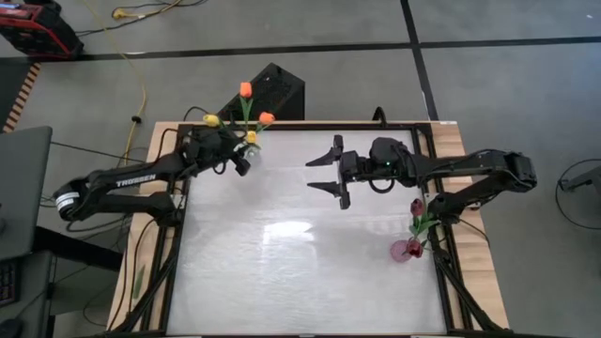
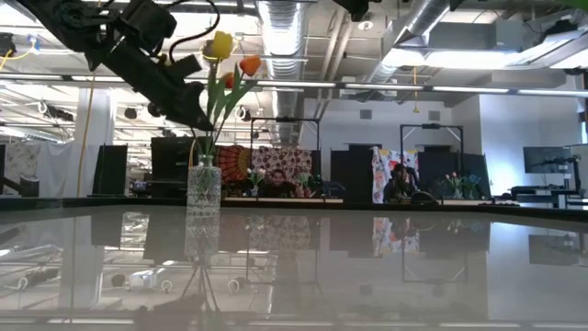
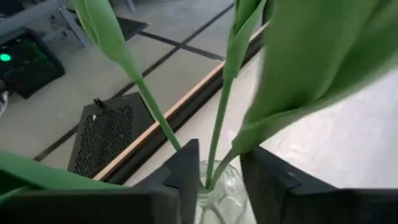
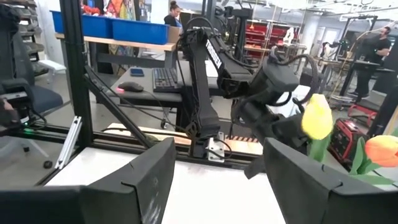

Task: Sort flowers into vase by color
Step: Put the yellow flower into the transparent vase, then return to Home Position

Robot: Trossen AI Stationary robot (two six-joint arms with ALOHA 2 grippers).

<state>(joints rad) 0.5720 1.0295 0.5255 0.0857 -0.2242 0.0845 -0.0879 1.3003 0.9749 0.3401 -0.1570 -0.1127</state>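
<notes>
On the left of the bench (image 1: 282, 272), the left end effector (image 1: 242, 161) hangs over a clear glass vase (image 2: 204, 191) that carries yellow and orange tulips (image 2: 230, 57); seen from the left wrist, thin green stems (image 3: 217, 134) run down into the vase mouth directly between its two dark fingers (image 3: 186, 171); the jaws stand part open with a gap around the stems, and no finger clearly presses a stem, so I judge this a release rather than a grip, though contact cannot be ruled out.

Further right, over the bench's middle, the right end effector (image 1: 329, 174) is spread wide and empty, touching nothing; its wrist camera looks across at the other arm and the yellow and orange heads beyond its fingers.

Behind and beside the right end effector, at the bench's right edge, a pinkish vase (image 1: 406, 250) holds two dark red tulips (image 1: 417, 207).

No loose flower shows on the bench; judging by that, the sorting looks nearly or wholly done: warm colours in one vase, dark red in the other; what is left seems to be freeing the left end effector from the stems.
</notes>
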